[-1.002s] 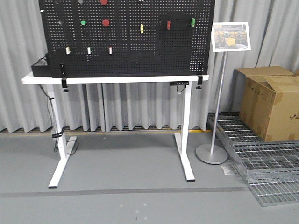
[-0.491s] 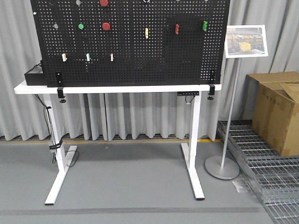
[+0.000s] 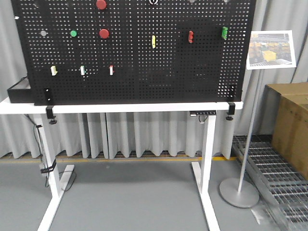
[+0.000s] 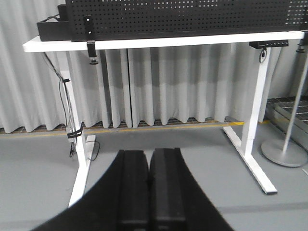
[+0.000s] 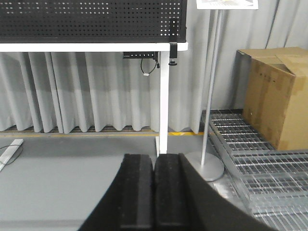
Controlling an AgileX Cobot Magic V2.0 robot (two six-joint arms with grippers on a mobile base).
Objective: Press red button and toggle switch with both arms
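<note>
Pleated grey curtains [image 3: 144,134] close off the far wall, with a yellow strip [image 3: 144,158] along their foot. The floor [image 3: 130,197] is smooth grey. A white-legged bench [image 3: 120,108] stands at centre, with a black pegboard [image 3: 144,72] clamped upright along it. To the right are a sign stand [image 3: 248,139] on a round base, metal floor grating [image 3: 274,168] and a cardboard box [image 3: 291,120].

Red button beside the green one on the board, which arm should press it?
Left, probably. The red button sits on the left half of the board; the left gripper faces the left end of the table, the right gripper its right end. Both are shut and held low.
</note>
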